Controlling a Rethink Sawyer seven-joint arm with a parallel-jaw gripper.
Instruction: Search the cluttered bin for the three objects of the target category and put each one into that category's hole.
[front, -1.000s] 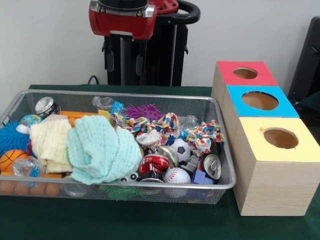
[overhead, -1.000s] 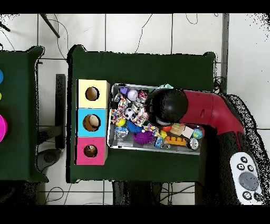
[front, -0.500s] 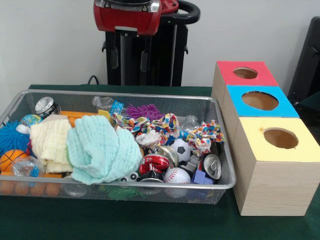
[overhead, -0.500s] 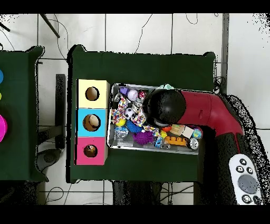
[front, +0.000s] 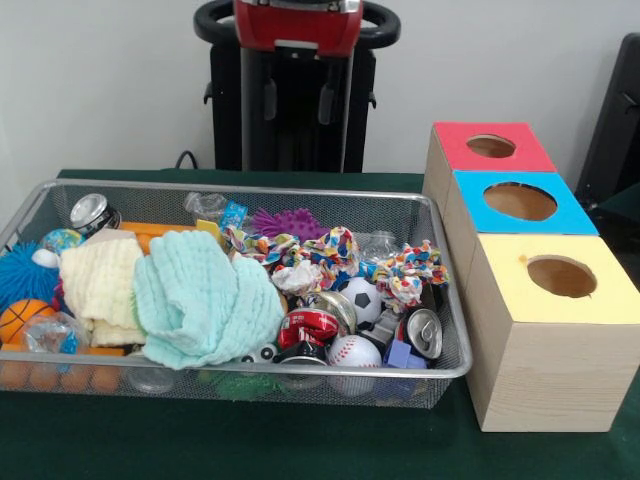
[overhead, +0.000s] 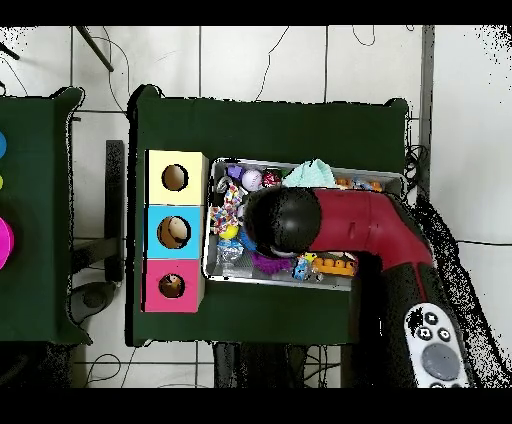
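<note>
1. Tool fingers are seen hanging well above the wire bin, spread apart with nothing between them.
2. The red arm is shown in the overhead view stretched across the bin, hiding much of what lies in it.
3. The bin is set on the green tabletop, just beside a row of three wooden boxes.
4. The yellow-topped box, the blue-topped box and the red-topped box are lined up touching one another, each with a round hole in its top.
5. A mint cloth and a cream cloth are piled in the bin at the end away from the boxes.
6. A soccer ball, a baseball, a red can and a silver can are crowded at the bin's end nearest the boxes.
7. Crumpled colourful wrappers are laid behind the balls, with a purple spiky ball against the bin's back wall.
8. An orange basketball and a blue spiky ball are lodged at the bin's end farthest from the boxes.
</note>
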